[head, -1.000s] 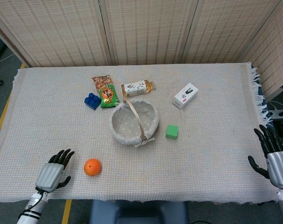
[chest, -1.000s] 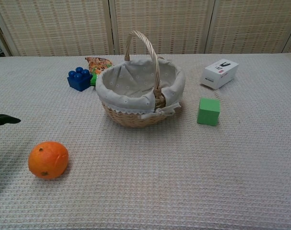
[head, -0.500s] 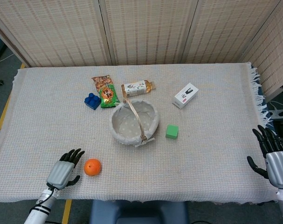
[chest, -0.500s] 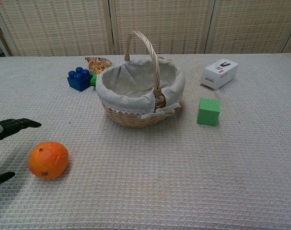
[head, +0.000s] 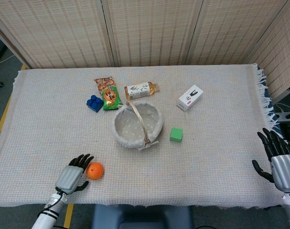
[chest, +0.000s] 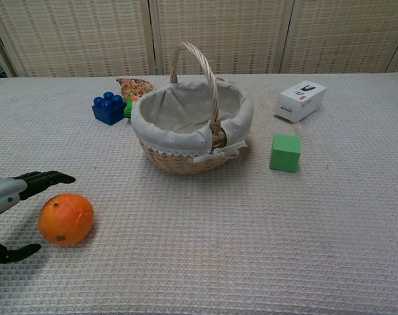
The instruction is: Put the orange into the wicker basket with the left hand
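Note:
The orange (head: 94,170) (chest: 66,218) lies on the cloth near the table's front left. My left hand (head: 74,175) (chest: 12,200) is right beside it on its left, fingers spread around it, the thumb in front and the other fingers behind; no firm grip shows. The wicker basket (head: 137,123) (chest: 192,128), lined with pale fabric and with an upright handle, stands mid-table, up and to the right of the orange. My right hand (head: 278,160) hovers open past the table's right front edge, holding nothing.
Behind the basket lie a blue toy block (head: 93,102), a green snack packet (head: 111,97) and a small bottle (head: 141,89). A green cube (head: 176,134) sits right of the basket, a white box (head: 190,97) further back right.
My left hand has slid right along the table front until its fingers flank the orange. The orange, basket and right hand have stayed where they were.

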Available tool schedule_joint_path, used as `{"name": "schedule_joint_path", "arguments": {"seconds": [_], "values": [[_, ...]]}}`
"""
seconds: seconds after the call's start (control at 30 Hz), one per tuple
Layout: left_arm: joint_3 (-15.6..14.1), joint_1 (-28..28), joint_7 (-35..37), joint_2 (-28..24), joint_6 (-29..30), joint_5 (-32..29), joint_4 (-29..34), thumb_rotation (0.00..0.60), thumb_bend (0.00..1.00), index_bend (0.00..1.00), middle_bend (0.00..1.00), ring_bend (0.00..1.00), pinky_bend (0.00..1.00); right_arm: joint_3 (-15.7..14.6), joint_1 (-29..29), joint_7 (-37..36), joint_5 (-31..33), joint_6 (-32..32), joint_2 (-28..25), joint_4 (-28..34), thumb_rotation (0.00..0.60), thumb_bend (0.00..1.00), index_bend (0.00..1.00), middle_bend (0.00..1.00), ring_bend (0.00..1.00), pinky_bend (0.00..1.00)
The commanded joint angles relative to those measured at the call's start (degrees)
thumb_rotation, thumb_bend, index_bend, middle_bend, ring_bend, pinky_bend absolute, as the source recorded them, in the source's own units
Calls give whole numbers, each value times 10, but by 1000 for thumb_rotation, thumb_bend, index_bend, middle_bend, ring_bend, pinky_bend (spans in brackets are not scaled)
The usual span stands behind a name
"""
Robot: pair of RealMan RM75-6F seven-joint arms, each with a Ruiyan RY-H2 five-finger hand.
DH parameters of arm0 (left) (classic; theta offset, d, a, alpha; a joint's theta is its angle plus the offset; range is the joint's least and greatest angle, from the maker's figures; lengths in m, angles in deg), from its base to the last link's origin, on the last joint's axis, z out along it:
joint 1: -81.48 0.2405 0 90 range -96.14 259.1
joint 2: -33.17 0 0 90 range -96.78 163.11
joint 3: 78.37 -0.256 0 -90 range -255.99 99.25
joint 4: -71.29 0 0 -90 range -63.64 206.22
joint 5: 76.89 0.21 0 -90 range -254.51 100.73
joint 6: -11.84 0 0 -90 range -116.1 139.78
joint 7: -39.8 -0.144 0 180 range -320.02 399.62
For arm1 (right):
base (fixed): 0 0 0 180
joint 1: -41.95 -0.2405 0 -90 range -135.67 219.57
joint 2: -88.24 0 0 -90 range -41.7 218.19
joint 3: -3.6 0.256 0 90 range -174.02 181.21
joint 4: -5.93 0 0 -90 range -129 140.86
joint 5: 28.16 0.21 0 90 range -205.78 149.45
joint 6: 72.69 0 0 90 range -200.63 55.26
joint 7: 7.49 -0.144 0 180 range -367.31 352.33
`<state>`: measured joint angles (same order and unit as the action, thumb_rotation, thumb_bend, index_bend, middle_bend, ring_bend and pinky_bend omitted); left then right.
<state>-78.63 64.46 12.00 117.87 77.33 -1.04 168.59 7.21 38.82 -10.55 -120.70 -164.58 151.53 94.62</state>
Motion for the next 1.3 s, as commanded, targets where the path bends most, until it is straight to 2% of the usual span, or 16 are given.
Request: {"name": "schedule_joint_path", "arguments": {"seconds": [0.03,0.47,0.67,0.73,0.9,1.3], "values": [[4,-6,-9,12,-2,-5,-9,600,314,0,0,0,135,0,0,-2,0,0,-1,0,600,218,0,0,0,173],[11,-22,-21,43,-4,-27,-34,600,310,0,0,0,135,0,0,-3,1,1,-1,0,600,218,0,0,0,173],[8,-21,-21,50,8,-21,-36,600,305,0,0,0,138,0,-1,-4,1,1,-1,0,600,219,0,0,0,173],[7,-20,-17,56,16,-14,-41,600,308,6,1,28,144,0,-1,-5,1,1,-2,0,600,218,0,0,0,173],[4,-19,-18,65,20,-14,-51,600,315,91,54,115,154,1,-1,-8,3,2,-2,1,600,219,0,0,0,173],[4,-18,-17,80,32,-15,-63,600,317,303,127,172,171,2,-2,-11,4,2,-3,1,600,218,0,0,0,173]]}}
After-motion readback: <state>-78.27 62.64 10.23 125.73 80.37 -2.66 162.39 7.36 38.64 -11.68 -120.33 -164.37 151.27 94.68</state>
